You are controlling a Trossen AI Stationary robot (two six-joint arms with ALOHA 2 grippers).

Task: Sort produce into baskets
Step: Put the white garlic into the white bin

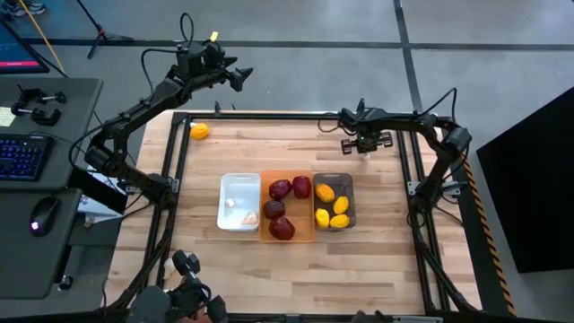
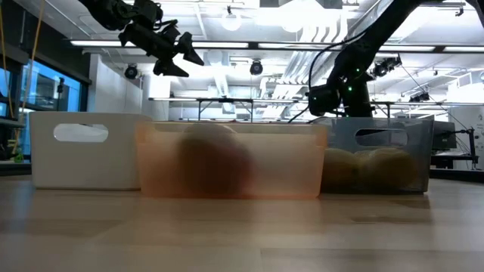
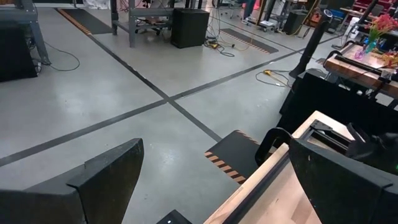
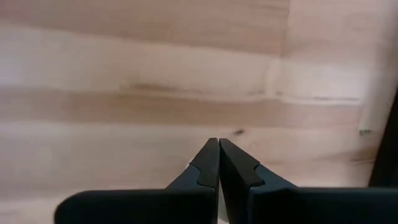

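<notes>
3 baskets sit side by side mid-surface (image 1: 377, 269), touching: white basket (image 1: 239, 187) nearest the left arm, orange basket (image 1: 265, 235) in the middle, grey basket (image 1: 345, 184) nearest the right arm. White one holds 2 whitish bulbs (image 1: 249, 217) at its near end; orange one holds 4 dark red pieces (image 1: 282, 228); grey one holds 4 yellow fruits (image 1: 340, 205). 1 more yellow fruit (image 1: 199, 131) lies loose on the surface at the far left corner, just inside the frame rail, well apart from the baskets. Left gripper (image 1: 242, 76) is raised high, out past the far edge of the surface, above and beyond the loose fruit, fingers spread wide w/ nothing between them; its wrist view looks out over the floor & the surface's corner. Right gripper (image 1: 366, 142) hangs low over bare wood at the far right part of the surface, beyond the grey basket, fingers pressed together on a small whitish piece. Low view: the 3 baskets in a row, red shapes blurred thru the orange wall, yellow ones thru the grey.
</notes>
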